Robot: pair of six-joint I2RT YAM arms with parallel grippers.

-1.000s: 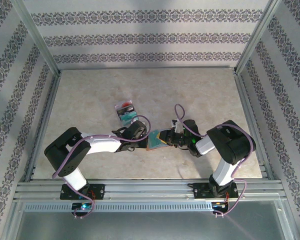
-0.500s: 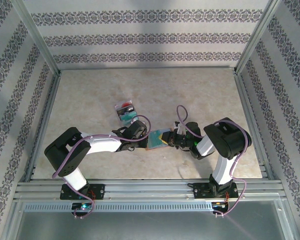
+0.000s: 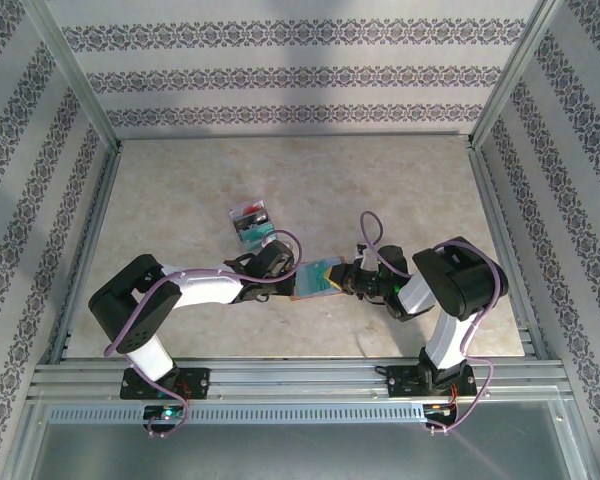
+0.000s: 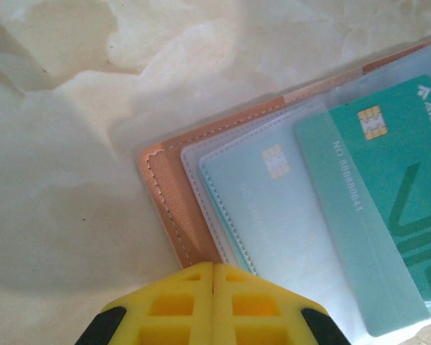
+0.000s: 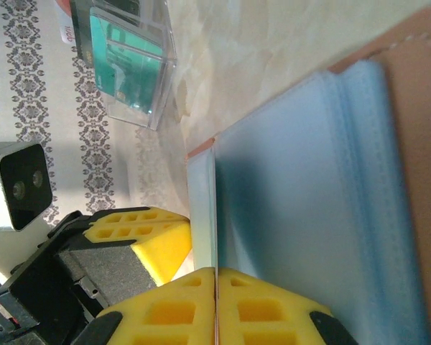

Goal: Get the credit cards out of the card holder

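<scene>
The card holder (image 3: 313, 281) lies open on the surface (image 3: 380, 180), directly between the two sets of jaws, with its brown stitched edge (image 4: 174, 208) toward the left jaws. A teal card (image 4: 373, 208) sits askew on its clear sleeves, and its end toward the right jaws is cut off by the left wrist picture. A paler card (image 4: 266, 208) lies behind frosted plastic, its print too faint to read.

The left jaws are closed, yellow fingertips (image 4: 172, 309) pressed together at the holder's near corner. Whether they press down on the leather is hard to tell, since that corner runs out of sight beneath them.

The right jaws are closed on the teal card's outer end. In the right wrist view a thin sheet stands edge-on between the yellow pads (image 5: 266, 309), and whether a sleeve is pinched along with it cannot be made out. The holder's brown flap (image 5: 416, 129) is blurred beside them, and a left fingertip (image 5: 154, 241) shows just across.

Beyond the left jaws, well apart from the holder, a clear box (image 3: 252, 222) holds stacked cards (image 5: 126, 61).

Compared with a second ago, the right arm has drawn slightly back toward its own side, its elbow sitting slightly higher in the picture. The left arm, holder and box are unmoved.
</scene>
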